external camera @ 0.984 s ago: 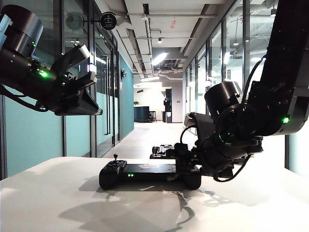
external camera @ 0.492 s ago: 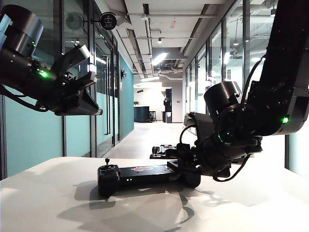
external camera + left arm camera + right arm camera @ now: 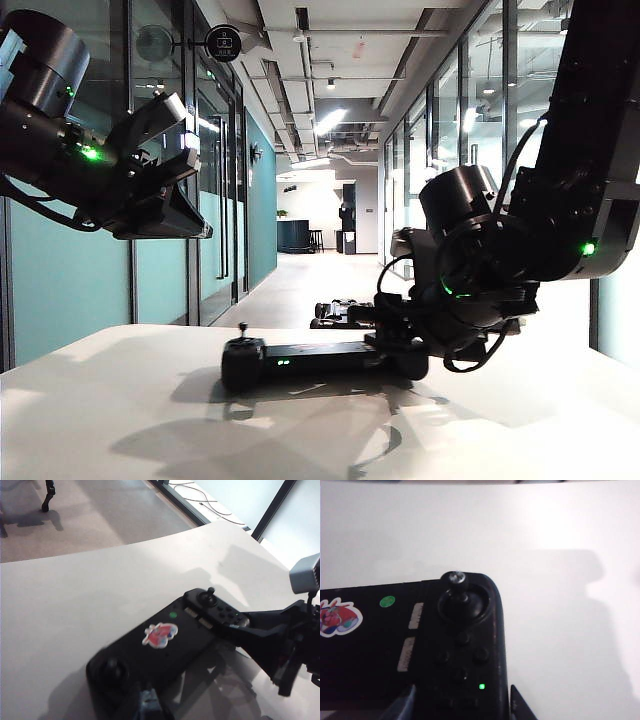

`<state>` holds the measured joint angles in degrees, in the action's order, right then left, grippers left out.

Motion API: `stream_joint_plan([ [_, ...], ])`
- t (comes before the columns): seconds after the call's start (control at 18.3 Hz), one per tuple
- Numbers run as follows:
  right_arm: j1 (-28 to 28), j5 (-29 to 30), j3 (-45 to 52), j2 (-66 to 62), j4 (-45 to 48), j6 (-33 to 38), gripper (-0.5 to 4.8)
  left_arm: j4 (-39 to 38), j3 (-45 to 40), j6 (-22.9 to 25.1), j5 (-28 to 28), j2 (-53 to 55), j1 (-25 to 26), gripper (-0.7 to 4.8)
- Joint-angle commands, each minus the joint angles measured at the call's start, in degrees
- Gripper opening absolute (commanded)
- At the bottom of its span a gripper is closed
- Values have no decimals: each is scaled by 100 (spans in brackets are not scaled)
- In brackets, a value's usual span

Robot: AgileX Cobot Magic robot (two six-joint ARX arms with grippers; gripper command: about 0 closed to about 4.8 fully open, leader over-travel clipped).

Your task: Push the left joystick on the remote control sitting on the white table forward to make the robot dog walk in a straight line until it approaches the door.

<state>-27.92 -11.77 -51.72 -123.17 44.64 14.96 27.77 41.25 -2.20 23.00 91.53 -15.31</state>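
Observation:
The black remote control lies on the white table. Its left joystick stands upright on the free left end, which is blurred in the left wrist view. My right gripper is shut on the controller's right end, with a finger on each side of it. That end's own stick rises just ahead of the fingers. My left gripper hangs raised at the left, well above the table and touching nothing; its tips meet, shut. The robot dog stands on the corridor floor beyond the table.
Beyond the table a long corridor runs away between glass walls and glass doors. The table's far rounded edge lies past the controller, with floor beyond. Broad bare tabletop surrounds the controller.
The right gripper has turned at the wrist and swung the remote: its left end first came nearer, then moved right and back. The left arm has not moved.

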Motion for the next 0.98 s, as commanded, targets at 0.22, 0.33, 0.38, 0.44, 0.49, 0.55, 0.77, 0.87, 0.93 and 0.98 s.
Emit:
stream_joint_plan([
  [0.22,0,-365,-11,17,57,352,196,46,17,24,35,-11,2,-6],
  [0.33,-31,-490,-13,20,55,348,176,44,17,26,35,-9,2,-6],
  [0.38,-66,-629,-13,24,55,339,174,46,17,26,35,-9,2,-6],
  [0.44,-116,-680,-13,28,61,326,174,46,17,26,35,-9,2,-5],
  [0.49,-184,-778,-15,28,59,280,175,42,17,26,35,-9,2,-6],
  [0.55,-223,-855,-13,28,55,216,175,44,17,28,35,-9,2,-6],
  [0.77,-348,-1067,-11,28,35,107,175,63,17,26,39,129,2,-6],
  [0.87,-350,-1244,-9,28,15,109,174,151,20,24,77,275,2,-6],
  [0.93,-350,-1287,-11,28,17,111,175,168,26,26,85,323,2,-6],
  [0.98,-350,-1298,-11,28,17,111,174,160,57,24,166,396,2,-6],
])
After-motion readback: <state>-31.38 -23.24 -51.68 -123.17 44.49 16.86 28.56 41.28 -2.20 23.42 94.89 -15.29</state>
